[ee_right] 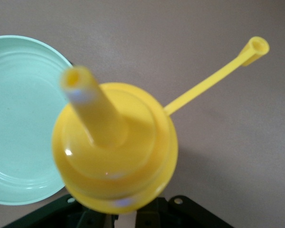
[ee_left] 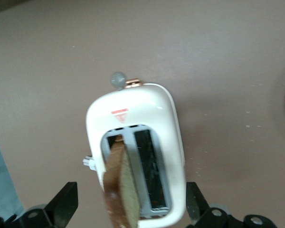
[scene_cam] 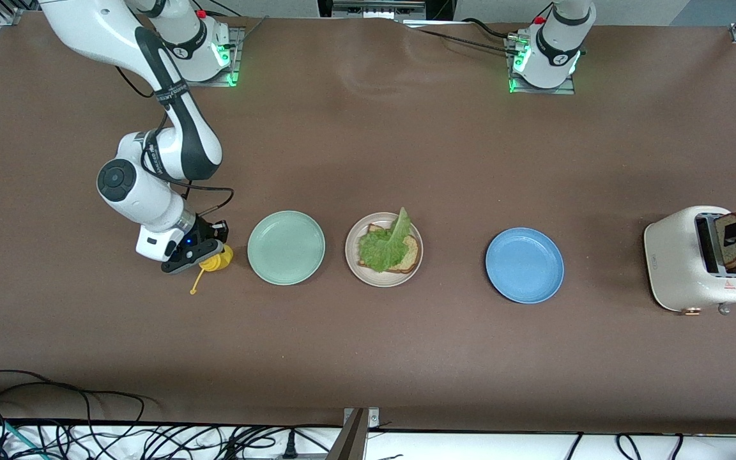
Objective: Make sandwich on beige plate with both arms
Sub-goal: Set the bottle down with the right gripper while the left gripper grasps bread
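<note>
**Now: one slice plated, one in toaster**

I see bread and lettuce (scene_cam: 386, 248) on the beige plate (scene_cam: 352, 260), between the other two plates. Left gripper (ee_left: 131, 205) hangs wide open astride the second slice (ee_left: 119, 190) upright in the toaster (ee_left: 168, 121). Right gripper (scene_cam: 205, 254) clamps a yellow bottle (ee_right: 115, 148) beside the green plate (scene_cam: 285, 247).

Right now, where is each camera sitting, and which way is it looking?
Front view: high across the table, facing both arm bases; shows the right arm, right gripper on the yellow bottle, three plates, the toaster.
Left wrist view: on the left wrist, looking down at the toaster and bread slice; open left gripper fingers show.
Right wrist view: on the right wrist, looking down at the bottle.
Shared: the green plate.
</note>
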